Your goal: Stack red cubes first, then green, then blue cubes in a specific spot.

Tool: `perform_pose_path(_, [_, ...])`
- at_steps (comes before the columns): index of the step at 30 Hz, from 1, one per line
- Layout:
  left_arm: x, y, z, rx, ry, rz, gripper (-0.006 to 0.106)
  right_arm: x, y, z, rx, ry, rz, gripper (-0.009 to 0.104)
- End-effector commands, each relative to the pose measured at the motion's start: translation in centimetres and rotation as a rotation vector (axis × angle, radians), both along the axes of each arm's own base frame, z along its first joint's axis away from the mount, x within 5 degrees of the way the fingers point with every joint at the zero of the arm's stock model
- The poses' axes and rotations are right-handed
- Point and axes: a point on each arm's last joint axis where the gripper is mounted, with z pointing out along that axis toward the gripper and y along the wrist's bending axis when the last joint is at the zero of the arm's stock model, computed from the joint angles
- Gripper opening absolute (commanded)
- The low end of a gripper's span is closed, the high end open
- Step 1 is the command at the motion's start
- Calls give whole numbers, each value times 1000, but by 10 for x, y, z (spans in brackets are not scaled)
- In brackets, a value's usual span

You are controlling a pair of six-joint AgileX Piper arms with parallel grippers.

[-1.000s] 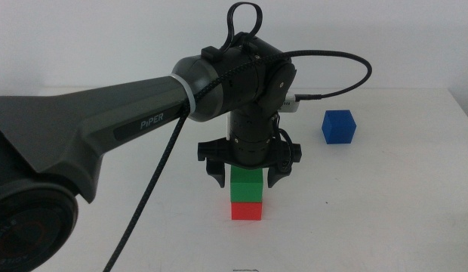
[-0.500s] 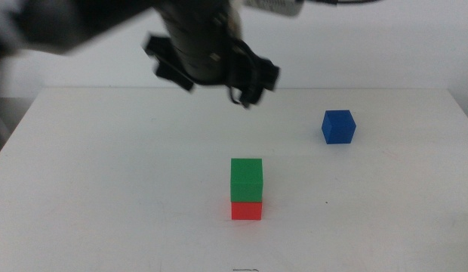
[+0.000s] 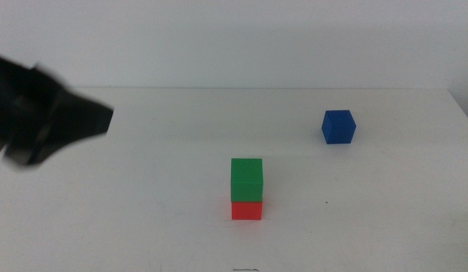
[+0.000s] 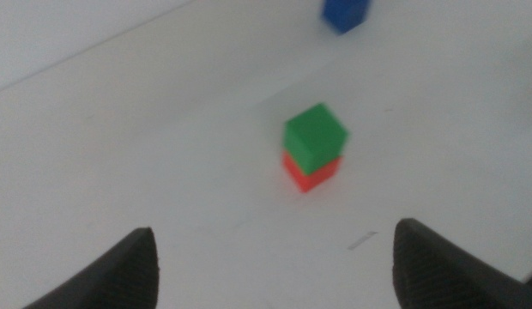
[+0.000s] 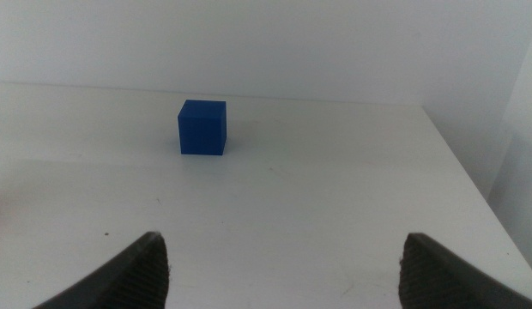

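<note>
Sitting on the red cube (image 3: 247,210), the green cube (image 3: 247,180) has the blue cube (image 3: 339,126) far right (unobstructed), both grippers, left (image 4: 270,262) and right (image 5: 283,266), spread and holding nothing.

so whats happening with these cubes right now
A green cube sits stacked on a red cube near the middle of the white table. The blue cube stands alone farther back to the right, not yet stacked. The left gripper is open and empty, off to the left. The right gripper is open, facing the blue cube.
</note>
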Motion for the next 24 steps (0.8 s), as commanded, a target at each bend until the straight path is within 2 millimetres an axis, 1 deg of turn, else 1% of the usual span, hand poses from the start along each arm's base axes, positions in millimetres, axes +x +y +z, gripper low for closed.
perform_pose_path(1, [-14, 1, 6, -116, -111, -53, 94, -1, 0, 16, -16, -115, 3, 94])
perform_pose_path(4, [-22, -2, 4, -97, -118, -150, 94, -1, 0, 16, -16, -115, 3, 94])
perform_pose_path(6, [-25, -5, 5, -121, -112, -187, 94, -1, 0, 16, -16, -115, 3, 94])
perform_pose_path(9, [-25, -7, 6, -145, -111, -193, 94, -1, 0, 16, -16, -115, 3, 94])
perform_pose_path(24, [-22, -7, 7, -151, -129, -181, 94, -1, 0, 16, -16, -115, 3, 94])
